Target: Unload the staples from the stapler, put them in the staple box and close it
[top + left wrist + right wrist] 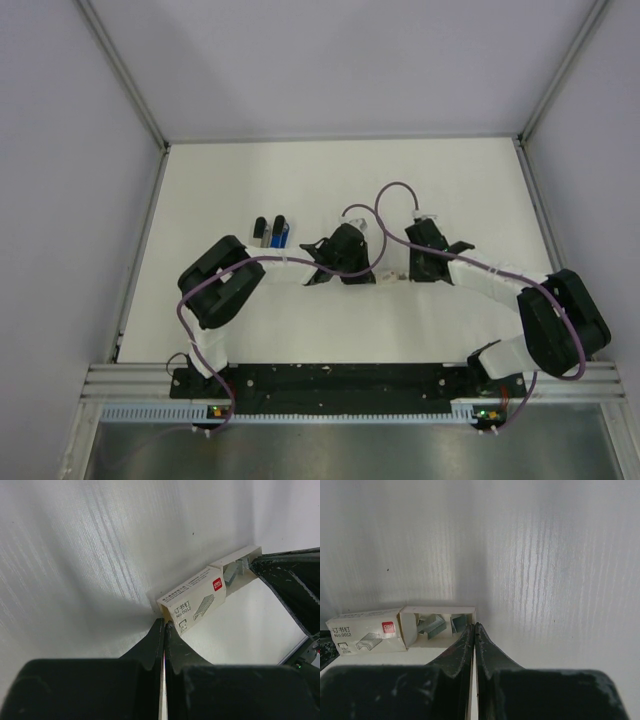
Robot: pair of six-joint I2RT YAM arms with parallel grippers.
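The stapler [271, 232], black with a blue part, lies on the white table left of both grippers, and neither touches it. Between the grippers lies a small white staple box [388, 274]. Its printed sleeve [192, 602] is slid partly off its inner tray [440, 611], where loose staples [436, 625] show. My left gripper [164, 623] is shut, with its tips against the sleeve's near end. My right gripper [474, 626] is shut too, its tips at the tray's open end wall. A thin edge of the box sits between each pair of fingers.
The table [460, 190] is walled by aluminium posts and grey panels at the back and sides. A dark rail [330, 378] at the near edge carries both arm bases. The right arm's black finger [290, 587] fills the right side of the left wrist view.
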